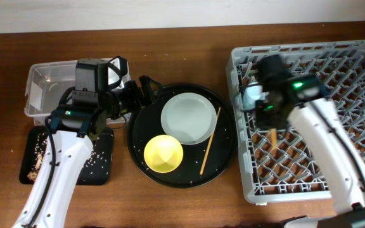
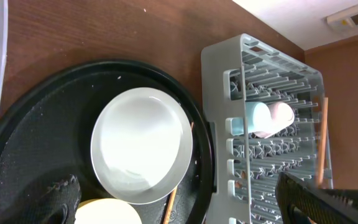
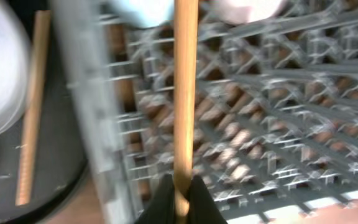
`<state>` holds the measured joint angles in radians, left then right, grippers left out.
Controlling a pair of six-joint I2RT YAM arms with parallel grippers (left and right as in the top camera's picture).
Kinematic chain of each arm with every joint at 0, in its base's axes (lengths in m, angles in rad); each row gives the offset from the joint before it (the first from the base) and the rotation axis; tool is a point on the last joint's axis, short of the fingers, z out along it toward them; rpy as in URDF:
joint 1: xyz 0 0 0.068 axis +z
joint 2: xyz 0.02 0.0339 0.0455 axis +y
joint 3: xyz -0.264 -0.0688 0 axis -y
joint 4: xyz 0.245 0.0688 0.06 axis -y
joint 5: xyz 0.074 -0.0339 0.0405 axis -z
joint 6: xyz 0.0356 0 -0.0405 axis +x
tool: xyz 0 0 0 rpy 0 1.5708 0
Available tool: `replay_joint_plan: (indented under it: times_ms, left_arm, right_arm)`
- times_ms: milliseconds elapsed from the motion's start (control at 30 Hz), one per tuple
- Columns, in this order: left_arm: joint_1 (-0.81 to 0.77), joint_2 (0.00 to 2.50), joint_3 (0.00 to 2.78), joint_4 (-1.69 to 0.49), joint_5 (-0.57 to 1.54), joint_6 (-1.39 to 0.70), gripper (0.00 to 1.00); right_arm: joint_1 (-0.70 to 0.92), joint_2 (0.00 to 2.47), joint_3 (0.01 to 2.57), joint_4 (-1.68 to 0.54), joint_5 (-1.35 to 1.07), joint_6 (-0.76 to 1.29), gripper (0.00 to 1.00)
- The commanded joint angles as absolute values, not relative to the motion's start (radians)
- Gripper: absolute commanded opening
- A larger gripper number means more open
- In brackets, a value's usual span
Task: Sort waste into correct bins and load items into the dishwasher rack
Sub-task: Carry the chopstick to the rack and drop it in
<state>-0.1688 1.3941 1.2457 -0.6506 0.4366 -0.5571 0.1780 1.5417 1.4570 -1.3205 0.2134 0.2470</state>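
The right gripper (image 3: 178, 198) is clamped on a chopstick (image 3: 185, 93) above the dishwasher rack (image 1: 341, 47) at frame right, whose upper-left cells hold a light-blue cup (image 2: 253, 117) and a pink cup (image 2: 278, 118). The left gripper (image 1: 146, 88) gapes empty at the upper-left rim of the round black tray (image 1: 224, 149); that tray carries a plate (image 1: 189, 117), a yellow bowl (image 1: 163, 154) and a second chopstick (image 1: 209, 142). Lower left, a shallow black tray (image 1: 103, 158) holds rice grains (image 1: 40, 145).

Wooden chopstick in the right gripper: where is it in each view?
Overhead: thin wooden chopstick, centre-right, over the grey plastic dishwasher rack.
Left wrist: upright, far right, above the rack.
Right wrist: vertical, centre, pinched by the right gripper.
Shared landmark: the rack's left wall.
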Motion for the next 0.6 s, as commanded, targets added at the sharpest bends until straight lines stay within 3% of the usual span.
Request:
replay_joint_plan:
  times_ms: [0,167,333,567]
  left_arm:
    - [-0.167,1.391,1.246,-0.649,0.436,-0.544,0.99]
    - [-0.167,1.391,1.246,-0.649,0.437,-0.544,0.99]
    - [-0.167,1.391,1.246,-0.649,0.437,-0.544,0.99]
    - [-0.167,1.391,1.246,-0.649,0.437,-0.544,0.99]
  right_arm:
    - [0.009,1.528,1.478,-1.267,0.241,0.013,0.04]
    - [-0.232,1.578,1.477,-0.987,0.241,-0.302,0.04]
    - [-0.342,1.685,1.477,-0.9,0.234,-0.326,0.04]
    - [-0.347,1.765,1.478,-0.885,0.153,-0.337,0.04]
